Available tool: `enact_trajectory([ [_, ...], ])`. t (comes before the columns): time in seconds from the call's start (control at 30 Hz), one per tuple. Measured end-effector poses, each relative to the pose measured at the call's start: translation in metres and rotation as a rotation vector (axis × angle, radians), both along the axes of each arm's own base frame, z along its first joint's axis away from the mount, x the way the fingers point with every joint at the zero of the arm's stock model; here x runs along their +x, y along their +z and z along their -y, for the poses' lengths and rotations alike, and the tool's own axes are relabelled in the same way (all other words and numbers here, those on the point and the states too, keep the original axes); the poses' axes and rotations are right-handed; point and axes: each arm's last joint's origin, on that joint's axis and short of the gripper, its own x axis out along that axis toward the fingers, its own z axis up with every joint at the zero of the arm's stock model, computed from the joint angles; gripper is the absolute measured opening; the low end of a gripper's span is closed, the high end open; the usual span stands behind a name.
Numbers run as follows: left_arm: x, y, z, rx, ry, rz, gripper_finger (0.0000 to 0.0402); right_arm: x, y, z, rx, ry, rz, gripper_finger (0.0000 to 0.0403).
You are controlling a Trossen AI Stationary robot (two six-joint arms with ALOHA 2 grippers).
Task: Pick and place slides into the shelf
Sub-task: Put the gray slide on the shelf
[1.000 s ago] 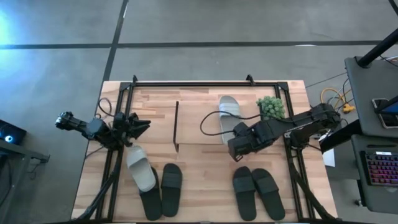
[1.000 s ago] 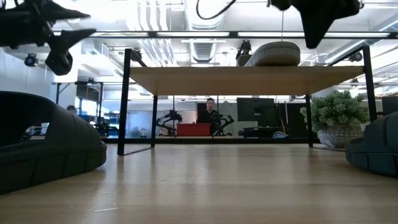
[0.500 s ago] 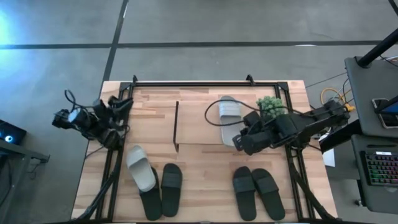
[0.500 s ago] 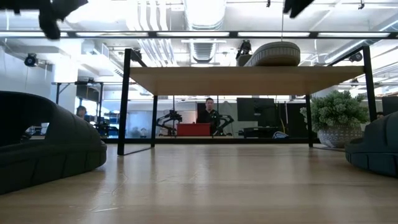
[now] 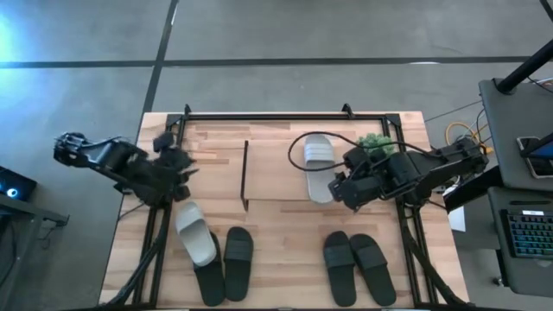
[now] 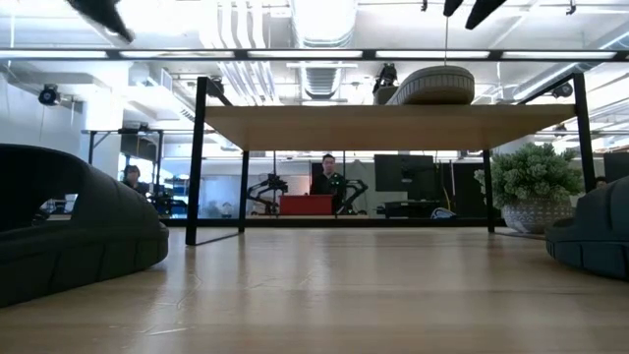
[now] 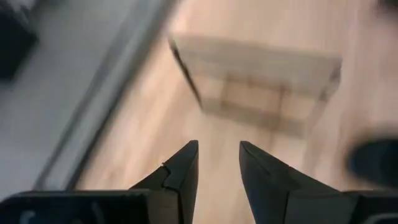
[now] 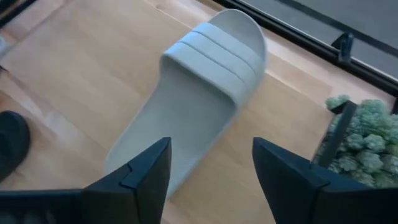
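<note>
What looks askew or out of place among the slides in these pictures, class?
The light grey slide near the table's left front lies diagonally, overlapping the black slide beside it, while the right black pair sits side by side. The other light grey slide rests alone on the shelf.

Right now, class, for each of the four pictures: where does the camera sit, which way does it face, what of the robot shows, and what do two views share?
High view: overhead, facing straight down; both arms, the left gripper, the right gripper.
Low view: at tabletop height, facing level under the shelf into the room; only dark arm parts along the top edge.
Left wrist view: on the left arm, facing the shelf; its two fingers.
Right wrist view: on the right arm, facing the grey-white slide past open fingers.
Shared: that slide lies on the shelf in the high, low and right wrist views.
</note>
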Motion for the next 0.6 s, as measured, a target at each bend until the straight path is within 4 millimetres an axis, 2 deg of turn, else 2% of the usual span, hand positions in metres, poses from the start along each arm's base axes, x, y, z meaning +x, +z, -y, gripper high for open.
enact_trajectory([
  [0.1,0.012,-0.010,0.008,-0.065,0.051,-0.238,0.0102,-0.001,0.000,0.000,-0.007,-0.005,-0.007,0.0224],
  [0.23,0.030,-0.027,0.027,-0.171,0.017,-0.334,0.0102,-0.001,0.000,0.001,-0.021,-0.011,-0.003,0.0231],
  [0.4,0.029,-0.032,0.046,-0.200,0.057,-0.316,0.0111,-0.003,0.005,0.002,-0.055,0.024,0.001,0.0240],
  [0.6,0.014,-0.033,0.068,-0.385,0.183,-0.135,0.0153,-0.018,0.019,0.011,-0.123,0.058,0.029,0.0249],
])
